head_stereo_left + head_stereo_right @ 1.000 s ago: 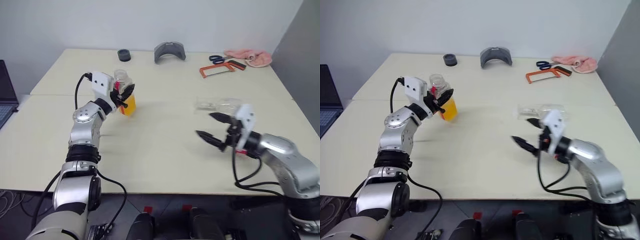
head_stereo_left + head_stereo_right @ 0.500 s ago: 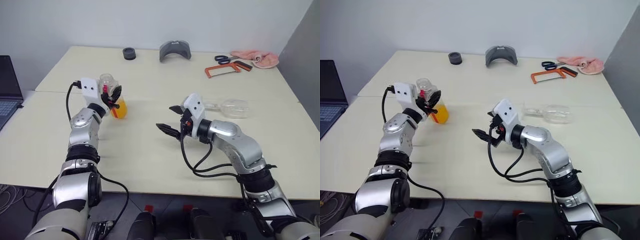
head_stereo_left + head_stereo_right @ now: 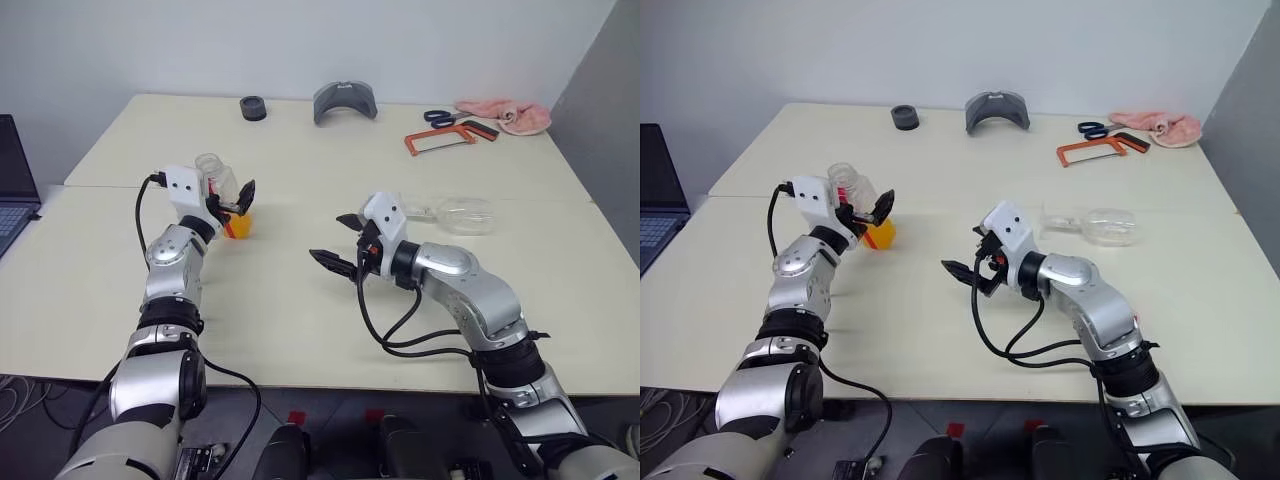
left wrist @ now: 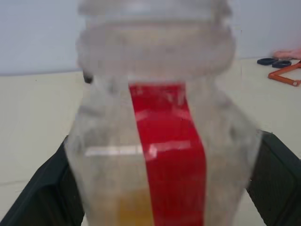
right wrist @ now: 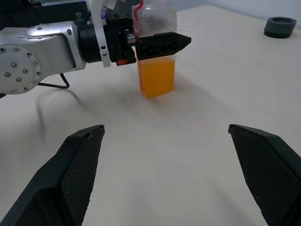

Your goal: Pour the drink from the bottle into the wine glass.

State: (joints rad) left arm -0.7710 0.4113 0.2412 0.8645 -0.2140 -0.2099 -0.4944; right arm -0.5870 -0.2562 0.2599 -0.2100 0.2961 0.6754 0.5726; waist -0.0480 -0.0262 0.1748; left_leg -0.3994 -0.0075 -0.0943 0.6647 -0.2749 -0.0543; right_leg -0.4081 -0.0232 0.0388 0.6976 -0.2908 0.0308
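The bottle (image 3: pixel 214 172) stands upright on the table's left half. It is clear, with a red stripe (image 4: pixel 167 150), and the orange drink (image 5: pixel 157 75) fills its lower part. My left gripper (image 3: pixel 232 196) is open around it, one black finger (image 4: pixel 277 181) on each side. In the left eye view the near finger (image 3: pixel 246 192) is splayed clear of the bottle. The wine glass (image 3: pixel 462 213) lies on its side at the right, stem pointing toward the middle. My right gripper (image 3: pixel 326 236) hovers open and empty over the table's middle, between bottle and glass, pointing at the bottle.
Along the far edge sit a black round piece (image 3: pixel 252 107), a grey curved part (image 3: pixel 340 100), scissors (image 3: pixel 440 117), an orange hacksaw (image 3: pixel 440 140) and a pink cloth (image 3: pixel 505 115). A laptop (image 3: pixel 10 190) is off the table's left side.
My left gripper has sunk a little with the bottle and its fingers have spread off it. The right arm swung from the right side to the table's middle.
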